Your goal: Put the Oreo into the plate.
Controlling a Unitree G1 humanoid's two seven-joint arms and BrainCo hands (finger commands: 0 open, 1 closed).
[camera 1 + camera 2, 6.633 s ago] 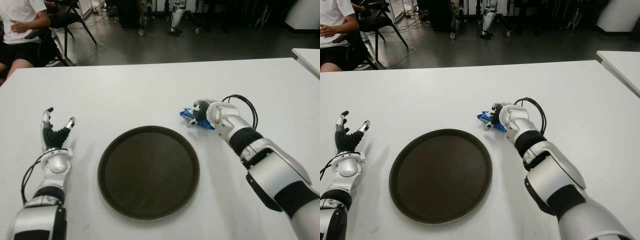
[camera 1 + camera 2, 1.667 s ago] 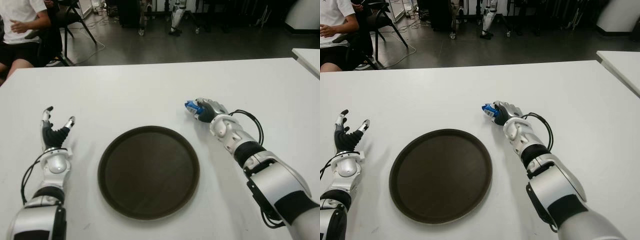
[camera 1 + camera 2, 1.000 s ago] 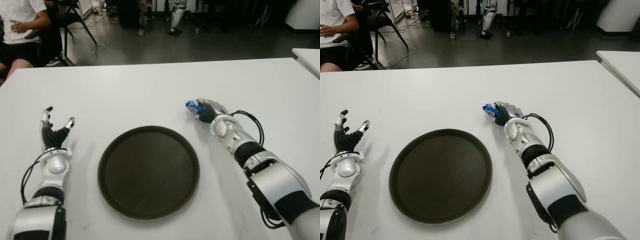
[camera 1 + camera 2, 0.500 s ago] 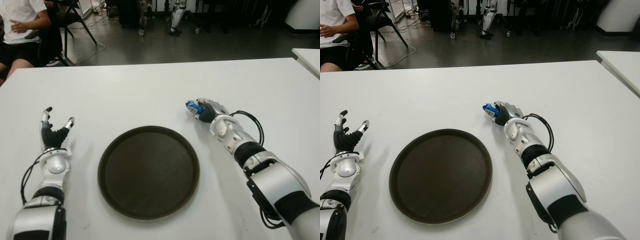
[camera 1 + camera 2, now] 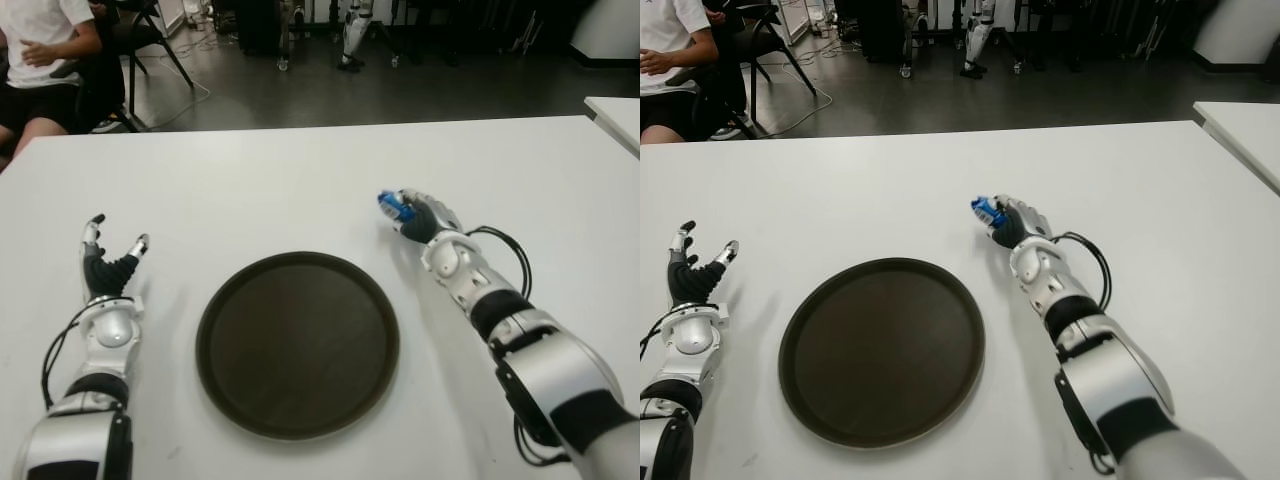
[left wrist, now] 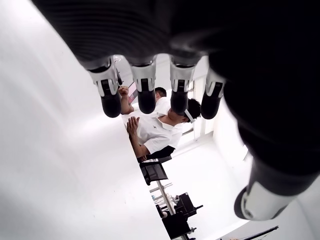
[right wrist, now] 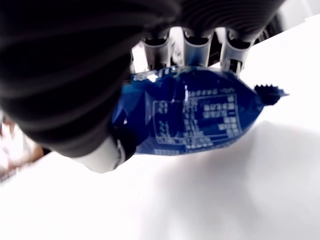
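Right hand (image 5: pixel 418 219) clenched on Oreo (image 5: pixel 392 204), beyond plate (image 5: pixel 297 342) rim; carry over centre, lower before releasing. Left hand (image 5: pixel 105 270) relaxed.

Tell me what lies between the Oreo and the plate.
Only bare white table, as the left eye view shows. The right hand grips the Oreo beyond the plate.

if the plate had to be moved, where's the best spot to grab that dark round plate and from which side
Probably the raised rim of the dark round plate on its right edge, approached from the right: the plate is flat and shallow, so only the lip offers purchase. But the right robot hand is shut on the blue Oreo packet, so the open left robot hand would take the left rim instead.
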